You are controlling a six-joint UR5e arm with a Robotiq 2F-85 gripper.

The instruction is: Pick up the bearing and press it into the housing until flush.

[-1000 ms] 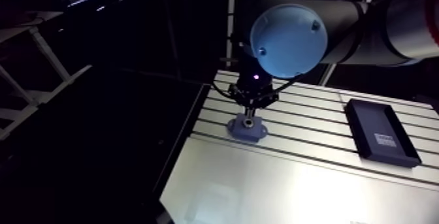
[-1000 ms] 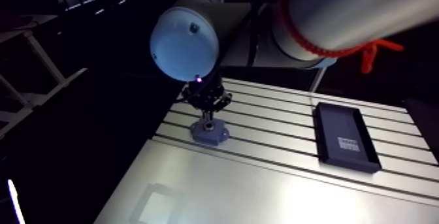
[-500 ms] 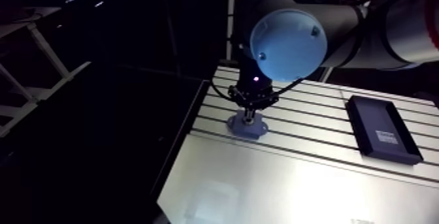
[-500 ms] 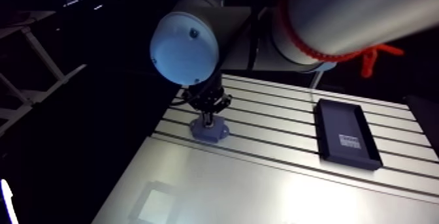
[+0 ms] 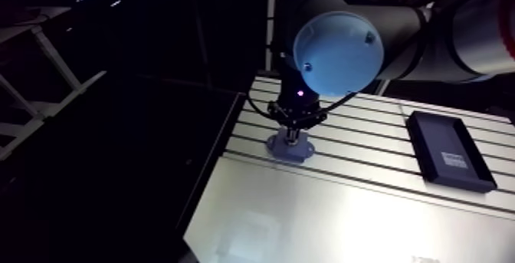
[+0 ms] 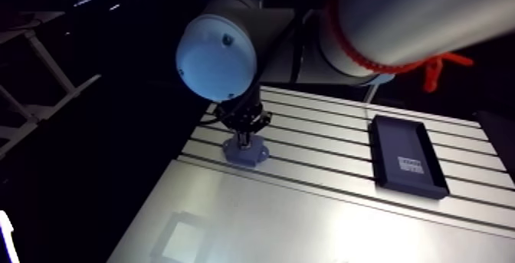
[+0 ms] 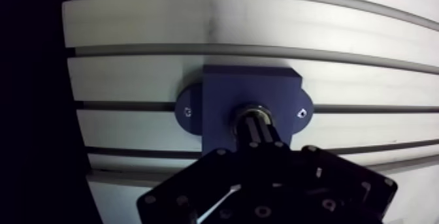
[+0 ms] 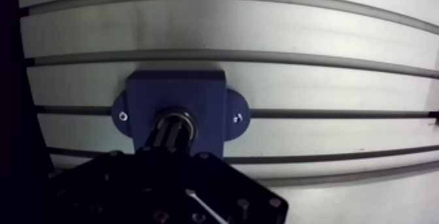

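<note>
Two-finger gripper (image 7: 253, 125) stands straight above the blue flanged plastic housing (image 7: 219, 93), fingers clenched together, tips on the silver ring bearing (image 7: 256, 110) seated in its bore. Housing sits screwed at the far left of the slotted aluminium table (image 5: 360, 137), presumably so pressing cannot shift it.

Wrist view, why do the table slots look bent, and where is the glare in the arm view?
Wrist view: the wide lens bows the straight slots of the table; light falls evenly on it and on the housing, while the gripper shows dark. Arm view: glare washes over the table's smooth near part, the room behind is dim, and the tray is dark.
</note>
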